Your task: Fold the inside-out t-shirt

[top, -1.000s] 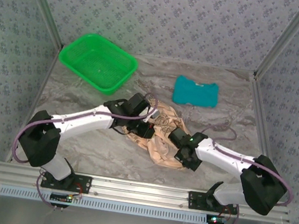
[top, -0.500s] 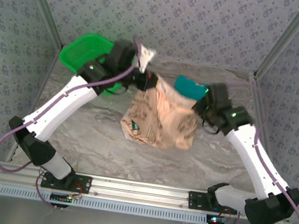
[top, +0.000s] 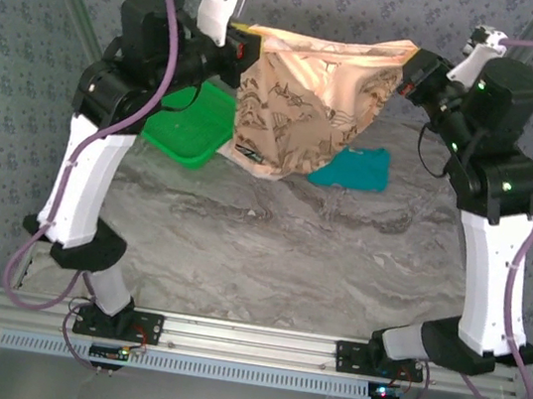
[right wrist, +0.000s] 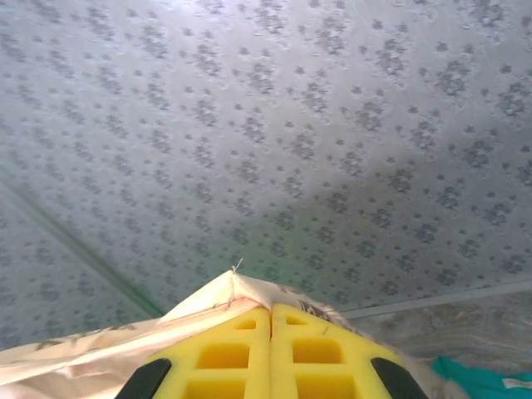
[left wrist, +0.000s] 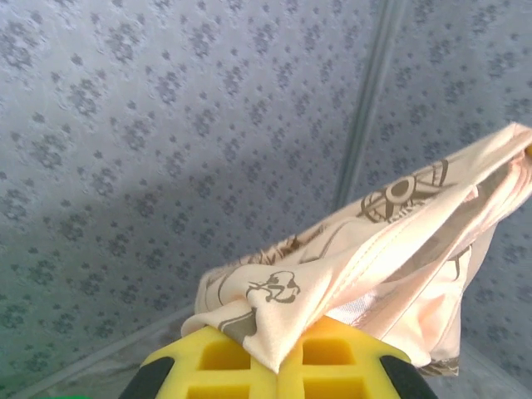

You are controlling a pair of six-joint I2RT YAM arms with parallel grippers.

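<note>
Suspending t-shirt (top: 301,104) — left hand (top: 242,52), right hand (top: 409,78)

The inside-out t-shirt (top: 301,104) is soft matt cloth with a stitched hem, my left claw (left wrist: 278,378) and right claw (right wrist: 270,332) wear matt yellow moulded plastic, the counter (top: 279,252) looks smooth and marbled, the green basket (top: 195,129) glossy meshed plastic.
</note>
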